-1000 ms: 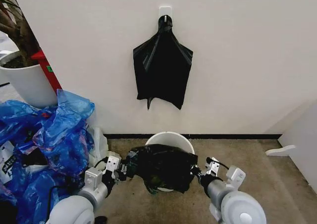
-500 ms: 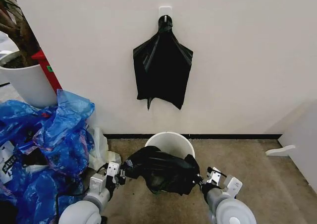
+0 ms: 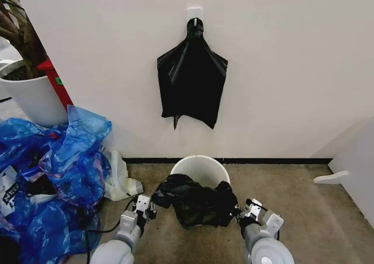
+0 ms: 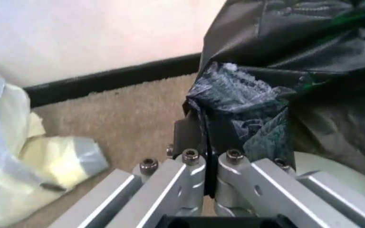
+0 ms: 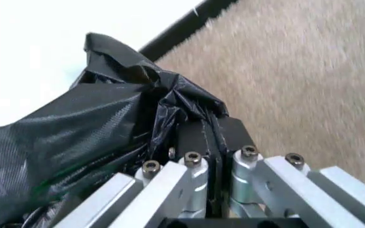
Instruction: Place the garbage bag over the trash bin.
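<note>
While the trash bin (image 3: 201, 166) stands on the carpet against the wall with its far rim bare, I judge the job roughly midway: the garbage bag (image 3: 196, 202) hangs bunched over the near rim, not yet spread around the opening. I have the left pincer (image 3: 144, 205) clamped tight on the bag's left edge, and the right pincer (image 3: 250, 208) pinched shut on the bag's right edge.
</note>
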### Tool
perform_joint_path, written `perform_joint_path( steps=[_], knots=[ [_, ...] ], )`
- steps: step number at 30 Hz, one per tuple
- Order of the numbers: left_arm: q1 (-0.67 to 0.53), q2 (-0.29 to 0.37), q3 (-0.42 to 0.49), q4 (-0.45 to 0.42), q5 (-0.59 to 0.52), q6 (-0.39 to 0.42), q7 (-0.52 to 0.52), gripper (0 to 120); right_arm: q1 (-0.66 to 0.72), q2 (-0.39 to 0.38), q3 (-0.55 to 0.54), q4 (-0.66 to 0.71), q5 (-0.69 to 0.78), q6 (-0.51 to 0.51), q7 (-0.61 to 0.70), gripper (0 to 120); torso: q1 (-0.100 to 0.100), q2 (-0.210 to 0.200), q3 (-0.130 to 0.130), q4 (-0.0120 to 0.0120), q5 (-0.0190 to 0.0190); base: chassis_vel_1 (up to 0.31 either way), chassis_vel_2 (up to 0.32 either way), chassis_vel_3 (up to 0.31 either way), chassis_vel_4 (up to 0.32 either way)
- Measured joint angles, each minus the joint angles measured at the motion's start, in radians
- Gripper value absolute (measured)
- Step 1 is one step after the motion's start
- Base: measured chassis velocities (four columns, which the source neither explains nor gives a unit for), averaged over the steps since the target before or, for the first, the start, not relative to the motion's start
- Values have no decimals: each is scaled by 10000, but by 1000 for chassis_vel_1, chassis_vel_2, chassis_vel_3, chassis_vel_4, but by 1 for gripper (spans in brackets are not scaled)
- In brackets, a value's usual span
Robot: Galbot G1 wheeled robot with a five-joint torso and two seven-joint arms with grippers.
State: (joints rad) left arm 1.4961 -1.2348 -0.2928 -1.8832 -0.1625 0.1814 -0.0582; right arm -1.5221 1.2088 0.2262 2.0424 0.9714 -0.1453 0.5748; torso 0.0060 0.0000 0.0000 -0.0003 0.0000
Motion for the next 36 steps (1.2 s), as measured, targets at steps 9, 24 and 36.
perform_joint_path(
  steps=[9,24,36],
  knots=[
    [-265,-160,4,768,216,-939,0,0,33,83,29,-565,-937,1045,-1098,0,0,0,0,0,1,0,0,0,0],
    [-640,-318,-98,1220,169,-1196,-36,0,374,262,92,-1220,-1521,1487,-1795,0,0,0,0,0,0,0,0,0,0],
    [-78,-185,-366,485,283,-1088,-73,28,-19,188,139,-778,-1936,1362,-1835,41,0,0,0,0,0,0,0,0,0]
  ],
)
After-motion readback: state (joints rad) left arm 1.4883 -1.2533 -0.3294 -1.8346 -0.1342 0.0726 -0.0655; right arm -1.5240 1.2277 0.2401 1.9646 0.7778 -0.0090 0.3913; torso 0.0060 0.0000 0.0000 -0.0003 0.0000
